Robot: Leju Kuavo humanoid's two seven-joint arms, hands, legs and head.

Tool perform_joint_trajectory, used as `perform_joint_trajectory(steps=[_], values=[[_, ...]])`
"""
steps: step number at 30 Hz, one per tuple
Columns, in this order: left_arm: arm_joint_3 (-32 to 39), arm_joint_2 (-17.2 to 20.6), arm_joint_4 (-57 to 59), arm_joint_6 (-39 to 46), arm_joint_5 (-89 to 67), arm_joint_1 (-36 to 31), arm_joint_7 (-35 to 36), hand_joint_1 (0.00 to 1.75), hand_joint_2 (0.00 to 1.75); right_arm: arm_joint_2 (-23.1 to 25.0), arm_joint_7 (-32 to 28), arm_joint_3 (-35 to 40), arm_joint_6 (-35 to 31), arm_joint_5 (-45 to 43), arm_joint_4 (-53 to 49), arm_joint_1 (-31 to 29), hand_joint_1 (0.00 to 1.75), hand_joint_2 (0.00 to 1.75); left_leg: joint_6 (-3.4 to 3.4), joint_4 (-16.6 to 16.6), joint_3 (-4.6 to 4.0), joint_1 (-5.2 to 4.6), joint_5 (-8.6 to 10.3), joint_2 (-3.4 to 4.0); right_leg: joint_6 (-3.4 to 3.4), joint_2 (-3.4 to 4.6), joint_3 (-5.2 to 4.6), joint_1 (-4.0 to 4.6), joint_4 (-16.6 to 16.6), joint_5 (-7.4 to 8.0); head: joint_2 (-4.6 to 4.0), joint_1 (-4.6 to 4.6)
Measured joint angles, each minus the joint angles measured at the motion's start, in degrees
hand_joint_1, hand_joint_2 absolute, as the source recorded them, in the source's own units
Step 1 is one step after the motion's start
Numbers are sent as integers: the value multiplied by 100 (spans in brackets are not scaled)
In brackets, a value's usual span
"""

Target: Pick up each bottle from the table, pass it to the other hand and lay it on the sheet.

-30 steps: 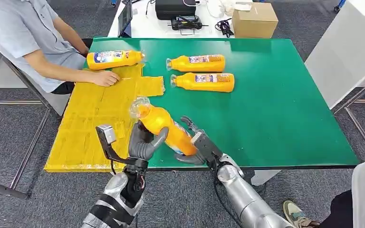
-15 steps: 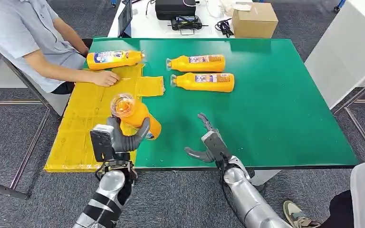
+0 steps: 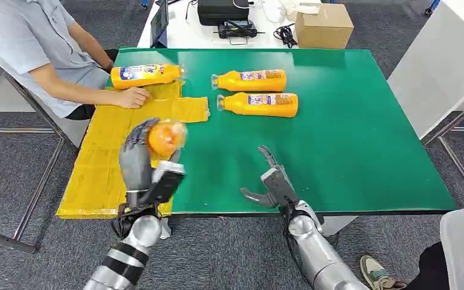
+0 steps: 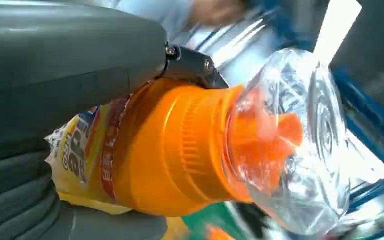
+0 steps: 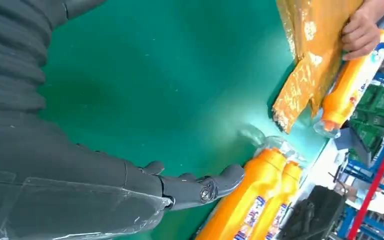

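Fingers of my left hand are wrapped around the body of an orange plastic bottle with a clear film over its cap; the capped end points up toward my head, so from above I see mostly the round top. In my left wrist view the bottle runs straight out of my grip, with its label against my palm and the film-covered cap well clear of my fingers. Beneath this hand lies the crinkled yellow sheet, spread over the near left part of the green table.

My right hand hangs over the table's near edge, well to the right of the held bottle, fingers spread and holding nothing.

Beyond my right hand, two more orange bottles lie side by side on the green surface: the nearer one and the farther one. Beyond my left hand, a fourth orange bottle lies at the far edge of the sheet, and a person's hand rests on the sheet just beside it.
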Motion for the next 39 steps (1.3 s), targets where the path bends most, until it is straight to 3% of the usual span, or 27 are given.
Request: perform_joint_trajectory(steps=[3,8,17,30,39], values=[[35,37,686,-72,-551,-404,636,175,175,37,-39,-55,15,0,0,-44,0,175,0,0,2,0,2,5,3,3,2,0,1,4,0,0],[37,114,1445,-446,-942,-840,1094,175,175,66,-59,-182,37,-31,-9,-46,0,175,4,1,0,-1,5,2,3,2,1,-1,2,4,0,-2],[-20,194,1920,-720,-1020,-1125,1233,175,175,70,-59,-302,55,-66,-11,-43,0,175,4,1,-2,-1,3,2,4,1,-1,-1,0,3,0,0],[-979,302,3205,-2859,-2039,-1877,1695,175,175,170,-109,-422,243,30,0,-85,0,175,5,0,2,-1,5,6,4,3,3,-1,2,4,0,-2],[-1239,345,3838,-3086,-2048,-2058,1866,175,175,238,-168,-450,291,28,116,-153,0,175,5,0,2,0,5,1,3,1,5,0,2,3,0,-2]])
